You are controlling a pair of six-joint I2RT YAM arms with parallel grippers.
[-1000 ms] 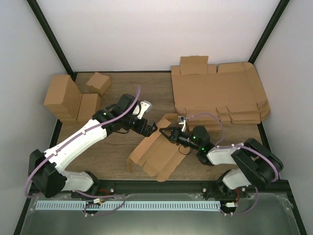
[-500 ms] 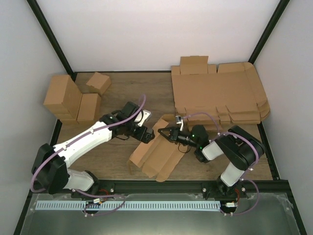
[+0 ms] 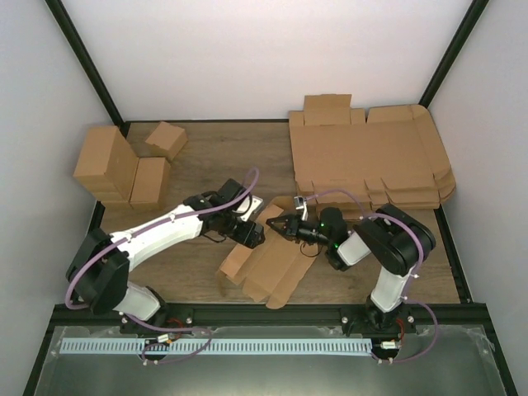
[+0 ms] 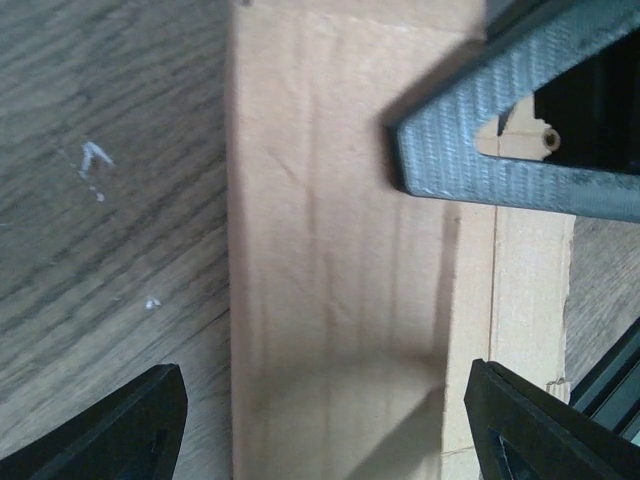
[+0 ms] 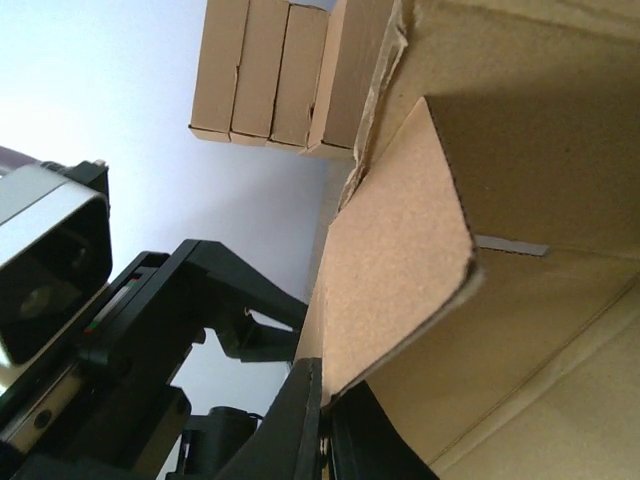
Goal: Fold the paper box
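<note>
While clamping the right hand (image 3: pixel 279 223) on a raised flap of the paper box (image 3: pixel 266 268), half-formed on the table (image 3: pixel 210 161) between the arms, and straddling a side panel with the left hand (image 3: pixel 252 235) spread apart, risked buckling that panel or yanking the flap loose by squeezing off the crease.

The paper box (image 3: pixel 272 268) is plain brown, the table (image 3: pixel 214 157) dark wood-grain, the walls (image 3: pixel 247 58) pale white.
</note>
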